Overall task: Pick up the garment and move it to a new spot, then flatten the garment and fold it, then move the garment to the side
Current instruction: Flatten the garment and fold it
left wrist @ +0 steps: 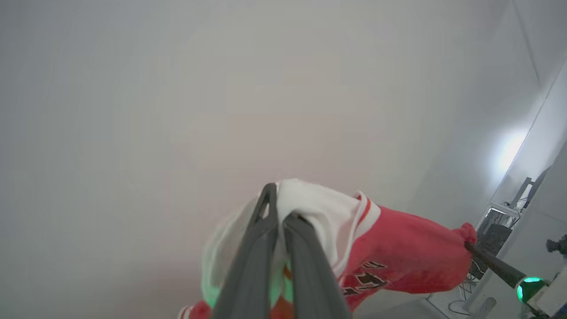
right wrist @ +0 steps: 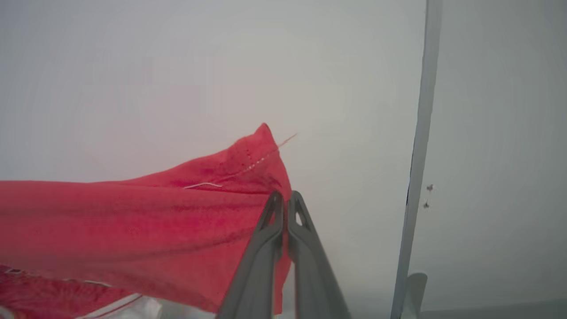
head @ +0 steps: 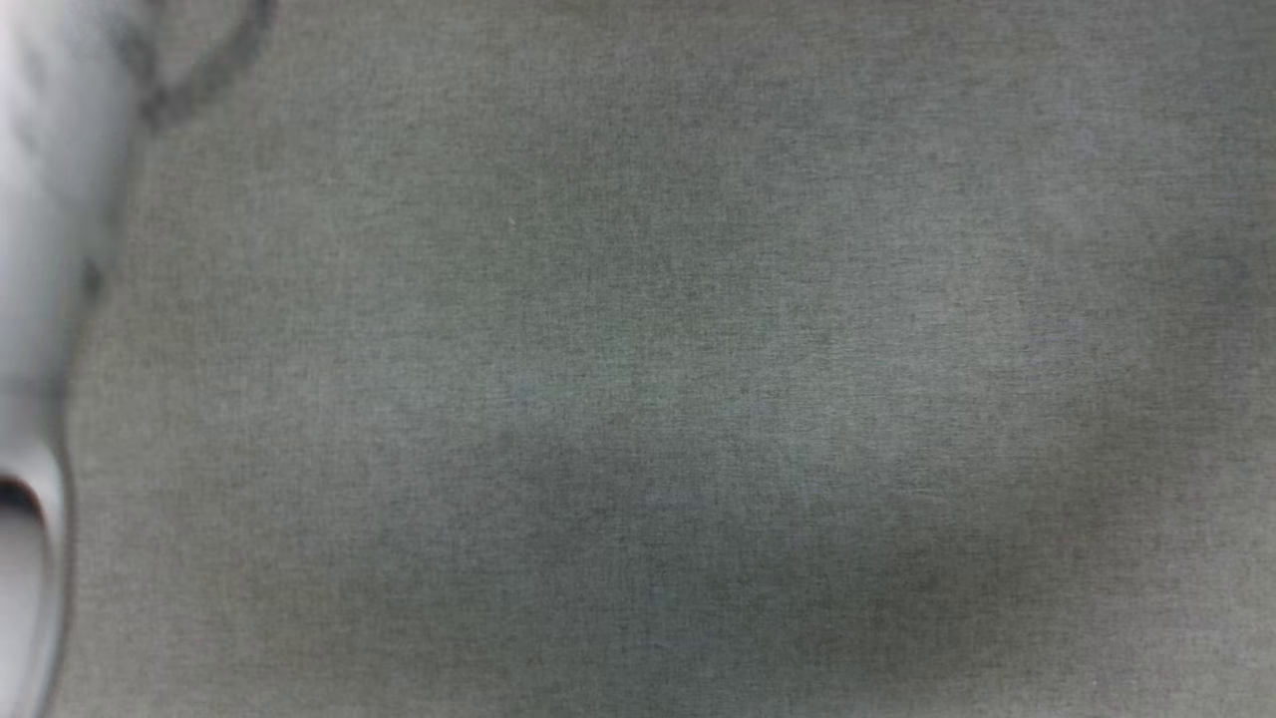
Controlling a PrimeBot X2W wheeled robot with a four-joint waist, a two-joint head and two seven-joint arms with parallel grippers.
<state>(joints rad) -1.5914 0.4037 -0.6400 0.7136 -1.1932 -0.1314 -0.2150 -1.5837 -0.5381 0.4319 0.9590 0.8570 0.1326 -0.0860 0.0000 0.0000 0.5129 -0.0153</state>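
Observation:
The garment (left wrist: 398, 261), a red jersey shirt with white sleeves and black-and-white lettering, hangs stretched in the air between both arms. In the left wrist view my left gripper (left wrist: 280, 208) is shut on the white sleeve end, fabric bunched around its fingers. The right gripper (left wrist: 467, 243) pinches the far red corner there. In the right wrist view my right gripper (right wrist: 285, 198) is shut on a red corner of the garment (right wrist: 133, 221), which spreads away to the left. The head view looks down on a grey cloth surface (head: 648, 379), with a blurred pale forearm (head: 45, 249) at its left edge.
Pale walls stand behind the shirt in both wrist views. A wall corner edge (right wrist: 418, 146) runs down the right of the right wrist view. Dark equipment on a stand (left wrist: 500, 230) sits at the far right of the left wrist view.

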